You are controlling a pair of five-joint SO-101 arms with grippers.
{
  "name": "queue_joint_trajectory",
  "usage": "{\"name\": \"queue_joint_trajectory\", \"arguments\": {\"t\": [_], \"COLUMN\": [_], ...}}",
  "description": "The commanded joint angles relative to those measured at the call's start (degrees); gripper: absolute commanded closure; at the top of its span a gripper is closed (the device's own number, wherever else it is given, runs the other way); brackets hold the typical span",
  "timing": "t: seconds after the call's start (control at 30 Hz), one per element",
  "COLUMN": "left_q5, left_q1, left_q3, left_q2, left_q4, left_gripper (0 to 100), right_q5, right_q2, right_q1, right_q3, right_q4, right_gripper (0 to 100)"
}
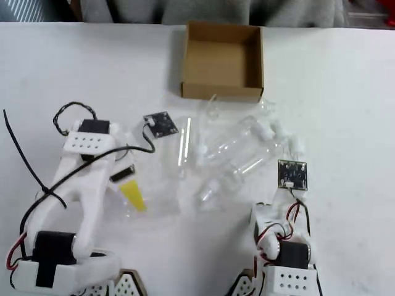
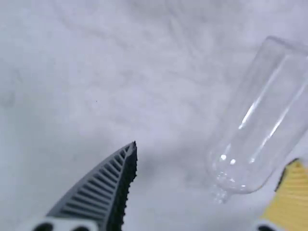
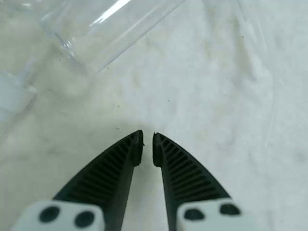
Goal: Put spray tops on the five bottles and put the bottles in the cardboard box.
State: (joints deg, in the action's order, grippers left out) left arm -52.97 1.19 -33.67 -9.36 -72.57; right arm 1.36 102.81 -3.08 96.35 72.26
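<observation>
The open cardboard box (image 1: pixel 222 58) stands at the table's far middle. Several clear bottles (image 1: pixel 237 151) lie jumbled in front of it, with white spray tops (image 1: pixel 274 129) among them. My left gripper (image 2: pixel 214 154) is open just over the table, with a grey finger (image 2: pixel 113 180) and a yellow finger (image 2: pixel 288 202). A clear bottle (image 2: pixel 262 125) lies with its neck toward that gripper, close to the yellow finger. My right gripper (image 3: pixel 147 144) is shut on nothing, low over bare table. Beyond it lie another bottle (image 3: pixel 110 29) and a white spray top (image 3: pixel 12 94).
The left arm (image 1: pixel 86 185) stretches over the table's left half with loose black cables (image 1: pixel 37 172). The right arm (image 1: pixel 281 246) sits folded at the near right edge. White tabletop (image 1: pixel 345 123) lies to the right of the bottles.
</observation>
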Motion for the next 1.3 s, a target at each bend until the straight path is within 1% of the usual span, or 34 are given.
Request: {"name": "queue_joint_trajectory", "arguments": {"t": [0.0,0.07,0.2,0.27,0.37,0.47,0.57,0.63,0.77,0.83,0.93,1.0,1.07,1.13,1.27], "left_q5": [1.2,4.6,14.9,17.7,20.5,21.1,20.0,18.0,12.5,10.6,7.7,7.6,10.5,16.4,22.9], "left_q1": [0.3,-1.6,-5.5,-8.5,-14.0,-21.1,-28.4,-32.0,-32.4,-32.4,-32.1,-32.0,-32.0,-31.3,-24.4], "left_q3": [4.2,5.0,4.9,4.7,3.3,-0.9,-7.6,-10.5,-13.1,-15.8,-23.7,-28.6,-31.6,-32.6,-32.4], "left_q2": [-3.7,-5.2,-12.4,-17.3,-23.1,-26.5,-27.0,-27.0,-27.0,-27.0,-27.0,-27.0,-27.0,-27.0,-27.0], "left_q4": [-5.5,-9.0,-13.1,-15.5,-20.4,-23.3,-24.2,-22.8,-21.9,-20.2,-13.3,-8.2,-4.0,0.1,4.5], "left_gripper": [66,74,91,98,97,98,98,98,98,98,98,98,98,98,98], "right_q5": [-0.4,-0.4,-0.4,-0.4,-0.4,-0.4,-0.3,-0.3,-0.3,-0.3,-0.3,-0.3,-0.3,-0.3,-0.3], "right_q2": [0.3,0.3,0.3,0.3,0.3,0.3,0.3,0.3,0.3,0.3,0.3,0.3,0.3,0.3,0.3], "right_q1": [-0.6,-0.6,-0.6,-0.6,-0.6,-0.6,-0.6,-0.6,-0.6,-0.6,-0.6,-0.6,-0.6,-0.6,-0.6], "right_q3": [0.5,0.5,0.5,0.5,0.5,0.5,0.5,0.5,0.5,0.5,0.5,0.5,0.5,0.5,0.5], "right_q4": [0.3,0.3,0.3,0.3,0.3,0.3,0.3,0.3,0.3,0.3,0.3,0.3,0.3,0.3,0.3], "right_gripper": [98.1,98.1,98.1,98.1,98.1,98.1,98.1,98.1,98.1,98.1,98.1,98.1,98.1,98.1,98.1]}}
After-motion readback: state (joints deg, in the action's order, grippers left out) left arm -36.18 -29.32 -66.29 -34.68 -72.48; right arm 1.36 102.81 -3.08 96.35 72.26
